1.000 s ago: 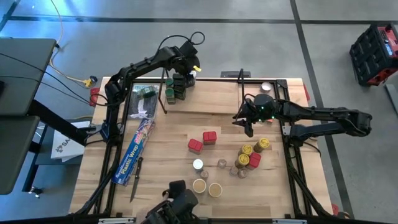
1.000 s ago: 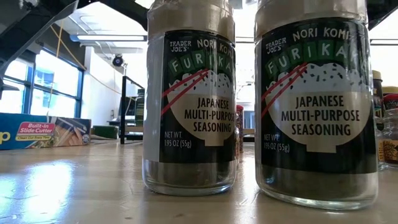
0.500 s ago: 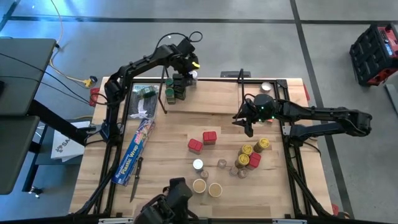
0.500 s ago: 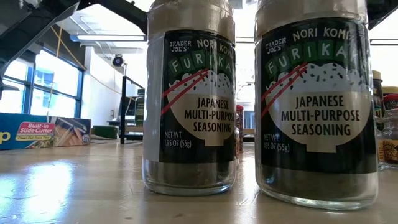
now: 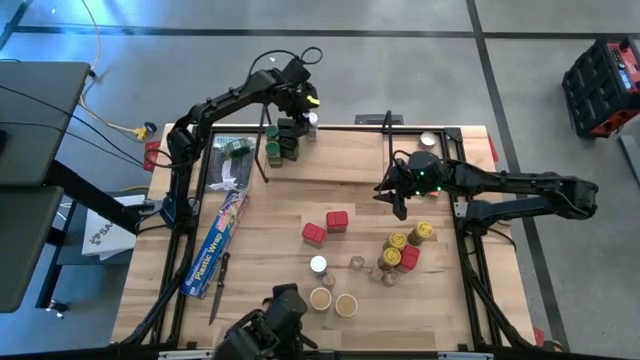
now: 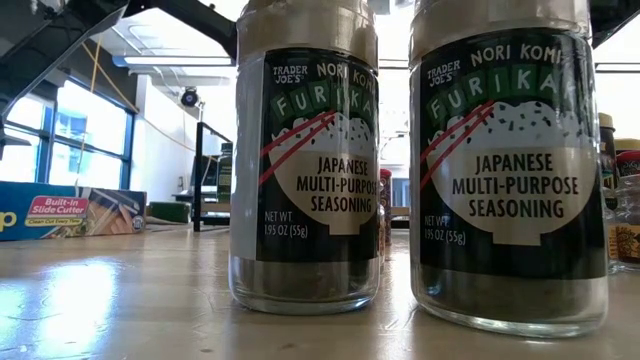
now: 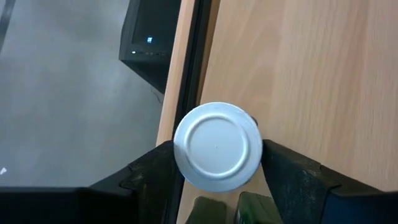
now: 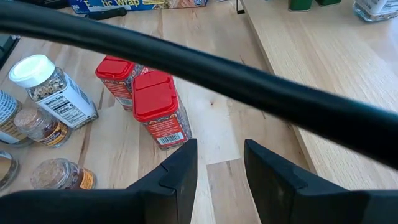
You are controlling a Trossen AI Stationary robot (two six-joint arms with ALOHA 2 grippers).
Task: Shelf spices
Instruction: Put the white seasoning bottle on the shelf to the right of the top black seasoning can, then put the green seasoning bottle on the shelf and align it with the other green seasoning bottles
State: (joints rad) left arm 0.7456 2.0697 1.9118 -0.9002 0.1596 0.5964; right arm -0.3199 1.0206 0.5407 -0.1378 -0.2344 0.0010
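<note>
Inspector: Grey concrete floor surrounds the butcher-block table; windows and ceiling lights show in the room behind. Where is your left gripper?

Operator: At the far edge of the shelf, its wooden board directly under my fingers. They stand spread on either side of a white-lidded jar, loosely, a sliver of gap on each side, so I judge it set down, not carried. Green-lidded jars sit just beside that gripper, which explains placing this one at the row's end.

Inspector: And the right gripper?

Operator: Hovering, fingers parted and holding nothing, with two red square tins just ahead. I judge one is the next pick. Remaining spices cluster near that hand; two furikake jars are well apart from both.
</note>
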